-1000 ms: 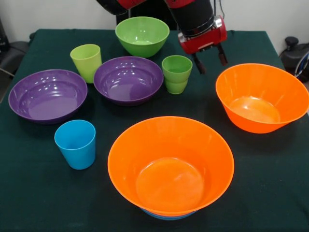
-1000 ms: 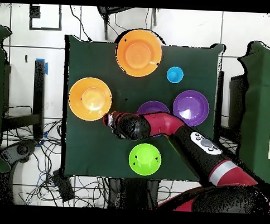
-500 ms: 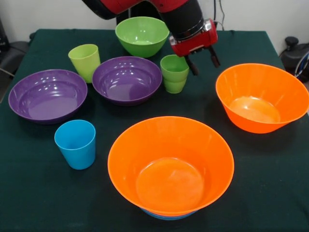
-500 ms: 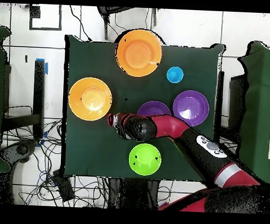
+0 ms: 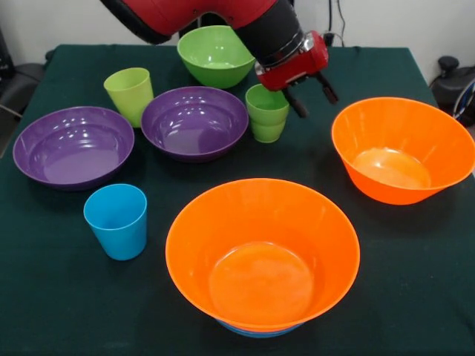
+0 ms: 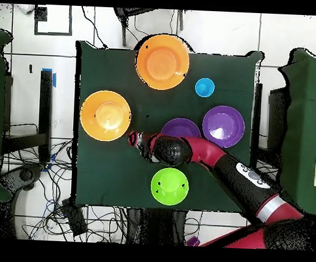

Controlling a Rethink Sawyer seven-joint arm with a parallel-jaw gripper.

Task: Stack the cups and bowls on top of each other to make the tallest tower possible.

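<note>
The dark green surface (image 5: 415, 267) carries separate bowls and cups. The end effector (image 5: 312, 93), fingers spread and empty, hangs just beside the ridged green cup (image 5: 267, 112). The near orange bowl (image 5: 262, 252) sits nested on a blue bowl (image 5: 256, 331).

Cups and bowls sitting on the table, counted

Five whole bowls are showing: two orange (image 5: 263, 252) (image 5: 401, 148), two purple (image 5: 73, 146) (image 5: 194, 122) and one green (image 5: 215, 54) at upper centre; a blue rim (image 5: 256, 331) is peeking under the lower orange one. Three cups are standing: sky blue (image 5: 116, 221), yellow-green (image 5: 129, 94) and ridged green (image 5: 266, 113).
</note>
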